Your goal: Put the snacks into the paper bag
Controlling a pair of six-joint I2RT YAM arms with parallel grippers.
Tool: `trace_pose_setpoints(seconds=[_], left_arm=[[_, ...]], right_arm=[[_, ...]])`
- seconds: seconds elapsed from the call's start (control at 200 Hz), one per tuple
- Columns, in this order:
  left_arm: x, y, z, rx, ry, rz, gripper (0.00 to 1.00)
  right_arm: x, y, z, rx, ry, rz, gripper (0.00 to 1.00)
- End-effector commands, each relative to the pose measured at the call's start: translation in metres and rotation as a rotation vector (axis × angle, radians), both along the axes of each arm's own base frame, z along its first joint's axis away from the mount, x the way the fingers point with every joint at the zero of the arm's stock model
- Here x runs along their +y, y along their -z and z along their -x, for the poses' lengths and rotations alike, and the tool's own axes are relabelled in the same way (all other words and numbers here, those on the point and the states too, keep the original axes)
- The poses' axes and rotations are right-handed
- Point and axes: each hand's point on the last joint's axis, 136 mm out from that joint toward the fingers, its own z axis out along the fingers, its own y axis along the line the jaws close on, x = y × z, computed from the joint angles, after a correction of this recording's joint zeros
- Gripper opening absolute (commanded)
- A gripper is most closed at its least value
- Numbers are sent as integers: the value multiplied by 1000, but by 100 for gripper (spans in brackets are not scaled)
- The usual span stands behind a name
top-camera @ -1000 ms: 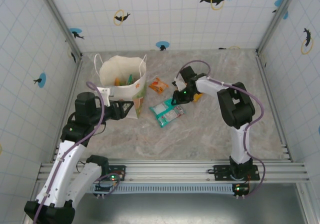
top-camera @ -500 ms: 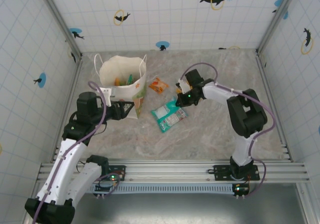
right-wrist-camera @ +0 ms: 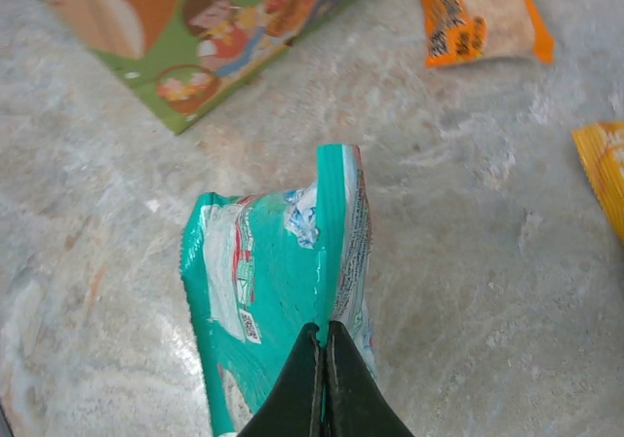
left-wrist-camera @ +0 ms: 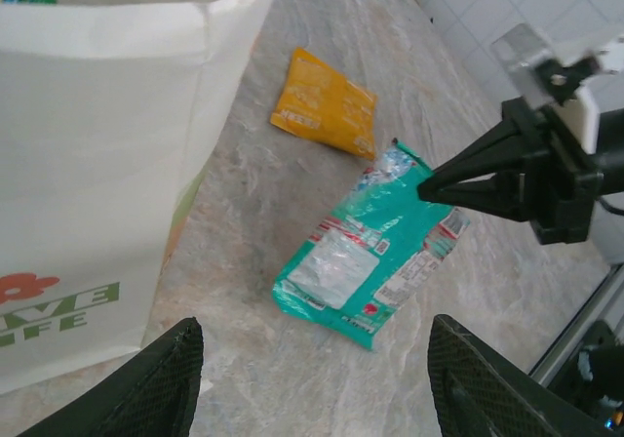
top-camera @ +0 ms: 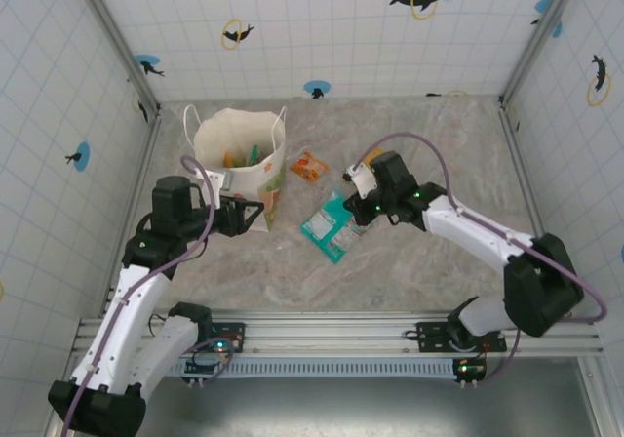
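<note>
The white paper bag (top-camera: 237, 144) (left-wrist-camera: 107, 154) stands upright at the back left, with several snacks (top-camera: 241, 156) inside. A green packet (top-camera: 330, 225) (left-wrist-camera: 375, 252) (right-wrist-camera: 263, 291) hangs above the table. My right gripper (top-camera: 359, 207) (right-wrist-camera: 325, 335) is shut on the raised fold along its middle, and one end of the packet tilts up. An orange packet (top-camera: 309, 167) (left-wrist-camera: 327, 115) (right-wrist-camera: 478, 13) lies flat behind it. A yellow-orange one (right-wrist-camera: 604, 169) is at the right wrist view's edge. My left gripper (top-camera: 253, 213) (left-wrist-camera: 317, 398) hangs open beside the bag's front, holding nothing.
The bag's side panel with a green and orange print (right-wrist-camera: 224, 37) faces the green packet. Tiled walls and metal posts enclose the marble table (top-camera: 409, 261). The right arm (top-camera: 487, 237) stretches across the table's right half.
The right jaws have shut on the green packet. The right arm has stretched out and risen, and the packet has turned and come up with it. The left arm has barely moved.
</note>
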Motion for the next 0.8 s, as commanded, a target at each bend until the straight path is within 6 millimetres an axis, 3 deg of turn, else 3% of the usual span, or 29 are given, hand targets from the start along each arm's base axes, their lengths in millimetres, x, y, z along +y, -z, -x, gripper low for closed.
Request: trace_pose_setpoints(seconds=[0.0, 0.255, 0.44, 0.56, 0.796], left_arm=[[-7, -8, 8, -63, 117, -44, 62], [-24, -5, 18, -111, 275, -64, 62], [-43, -6, 24, -140, 388, -122, 63], [-54, -4, 23, -154, 434, -166, 64], [-80, 10, 39, -143, 575, -207, 64]], right_arm=[[6, -36, 6, -246, -105, -36, 0], [12, -82, 32, -454, -228, -81, 0], [28, -114, 53, -533, -335, -156, 0], [38, -127, 64, -567, -388, -171, 0], [49, -140, 76, -594, -441, -193, 0]])
